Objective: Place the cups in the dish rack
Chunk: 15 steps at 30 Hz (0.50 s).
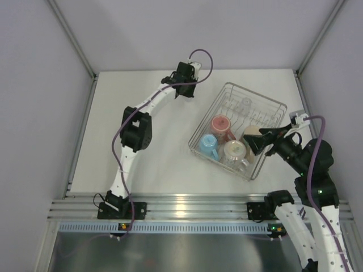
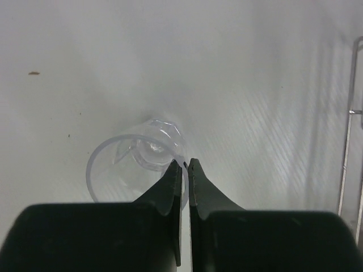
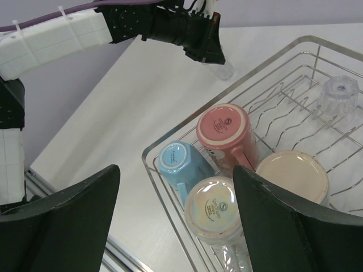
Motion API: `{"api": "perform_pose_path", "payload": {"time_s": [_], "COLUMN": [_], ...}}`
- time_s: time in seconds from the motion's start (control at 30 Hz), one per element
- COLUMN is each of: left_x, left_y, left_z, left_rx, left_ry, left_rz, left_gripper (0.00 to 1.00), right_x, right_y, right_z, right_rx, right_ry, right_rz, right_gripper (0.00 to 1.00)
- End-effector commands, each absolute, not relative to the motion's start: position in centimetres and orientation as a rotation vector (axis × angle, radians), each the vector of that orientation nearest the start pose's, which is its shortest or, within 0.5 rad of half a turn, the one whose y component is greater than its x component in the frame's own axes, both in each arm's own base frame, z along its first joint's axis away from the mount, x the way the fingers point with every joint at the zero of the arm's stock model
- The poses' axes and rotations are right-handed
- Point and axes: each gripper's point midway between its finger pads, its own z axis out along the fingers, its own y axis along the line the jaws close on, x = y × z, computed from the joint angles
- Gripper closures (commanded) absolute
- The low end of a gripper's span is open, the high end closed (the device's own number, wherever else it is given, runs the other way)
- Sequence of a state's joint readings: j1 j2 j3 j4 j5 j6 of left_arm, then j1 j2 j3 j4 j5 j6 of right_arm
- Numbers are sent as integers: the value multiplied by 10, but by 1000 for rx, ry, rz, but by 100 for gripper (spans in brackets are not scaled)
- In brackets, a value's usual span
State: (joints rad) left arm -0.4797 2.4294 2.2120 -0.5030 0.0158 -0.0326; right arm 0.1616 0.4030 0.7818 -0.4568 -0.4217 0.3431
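Left station: your left gripper (image 2: pixel 185 163) is clenched. Its two black fingers are drawn almost together on the near rim of a clear glass (image 2: pixel 147 150), with the thin wall pinched between them. The glass stands mouth up on the white table (image 1: pixel 147 164), far from the arm bases and just off the far left corner of the dish rack (image 1: pixel 207 116). It is outside the rack and its base rests on the table.

Right station: your right gripper (image 3: pixel 177 170) is spread wide and holds nothing. It hangs above the near right corner of the rack, clear of the cups below it.

Rack contents:
- A pink mug (image 3: pixel 224 126) sits upside down near the middle of the rack, its handle towards the near side.
- A light blue mug (image 3: pixel 181 161) sits upside down just beside the pink one, against the rack's left rim.
- A cream patterned mug (image 3: pixel 214 208) sits upside down at the near edge, touching the blue mug.
- A plain cream cup (image 3: pixel 292 175) sits upside down to the right of these.
- A second glass (image 3: pixel 339 93) stands inverted among the plate slots on the far side, apart from the mugs.
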Motion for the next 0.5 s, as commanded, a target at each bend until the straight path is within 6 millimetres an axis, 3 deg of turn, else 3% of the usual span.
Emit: {"api": "perform_pose_path", "payload": {"time_s": [0.0,0.1,0.13,0.17,0.23,0.27,0.33,0.37,0.47], "left_x": [551,523,510,494,471,452,426,407,362], "left_y": [-300,-307,-308,-304,-308,-304,-308,-301,-297], "left_z": [227,286,278,317,331,361,367,389,407], "left_rx": [418,368,338,326,311,306,287,274,238], "left_ry": [2013,1897,1922,1842,1794,1729,1678,1621,1487], "left_rz": [-432,-633,-697,-750,-873,-924,-1071,-1121,-1343], "left_gripper": [100,100,100,100,100,100,100,100,100], "right_x": [190,191,193,193,198,198,200,200,202], "right_y": [126,137,140,144,146,148,149,151,153], "right_z": [330,325,329,328,327,328,330,335,343], "right_rx": [-203,-199,-208,-203,-206,-207,-216,-231,-239], "right_ry": [1618,1629,1601,1605,1604,1601,1588,1557,1508], "right_rz": [794,885,906,940,957,967,976,985,1000], "right_gripper": [19,19,19,19,19,19,19,19,19]}}
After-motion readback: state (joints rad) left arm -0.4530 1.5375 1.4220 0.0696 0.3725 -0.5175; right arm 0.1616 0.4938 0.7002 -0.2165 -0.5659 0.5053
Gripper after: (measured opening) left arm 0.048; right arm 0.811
